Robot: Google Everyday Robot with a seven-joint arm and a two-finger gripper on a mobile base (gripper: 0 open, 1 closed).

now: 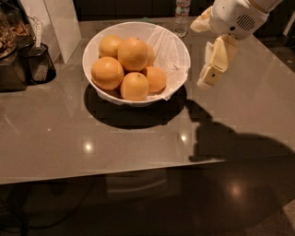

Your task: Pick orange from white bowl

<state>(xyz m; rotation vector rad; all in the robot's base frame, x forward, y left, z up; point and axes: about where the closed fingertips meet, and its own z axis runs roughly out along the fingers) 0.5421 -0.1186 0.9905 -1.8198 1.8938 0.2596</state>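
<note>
The white bowl (183, 51) stands on the grey table, lined on its right side with a crinkled clear plastic sheet (169, 48). It holds several oranges. The largest orange (132, 54) sits on top of the pile, left of the bowl's middle. A smaller orange with a dark stem dot (134, 86) lies at the front. My gripper (210, 76) hangs from the cream-white arm at the upper right, pointing down, just outside the bowl's right rim and above the table. It holds nothing.
A water bottle (182, 14) stands behind the bowl. A white box (62, 23), a black cup (40, 64) and a dark appliance (9, 69) crowd the left. The table's front edge (138, 170) runs across below the bowl.
</note>
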